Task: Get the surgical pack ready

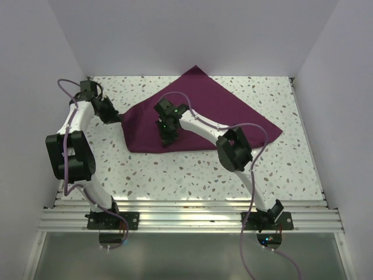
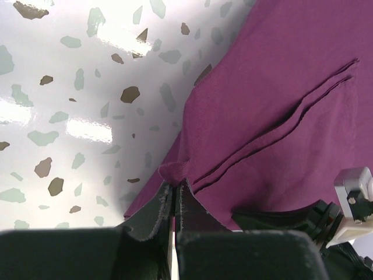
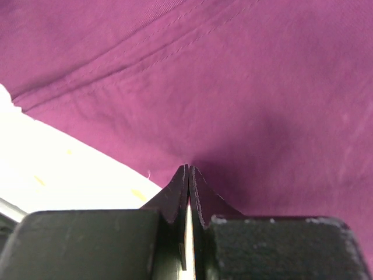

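Glossy speckled tabletop (image 1: 192,175), white walls (image 1: 192,29), purple cloth (image 1: 204,99).

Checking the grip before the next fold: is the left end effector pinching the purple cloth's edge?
Yes, the left wrist view shows the left end effector shut on a bunched edge of the purple cloth.

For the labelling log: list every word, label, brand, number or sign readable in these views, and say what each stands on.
There is no readable text in any view.
The purple cloth is plain, with only stitched hems.
The speckled table has no print.
The left gripper and the right gripper show black fingers with no markings.
The arm housings show no lettering in the top view, and any label there would be too small to read.
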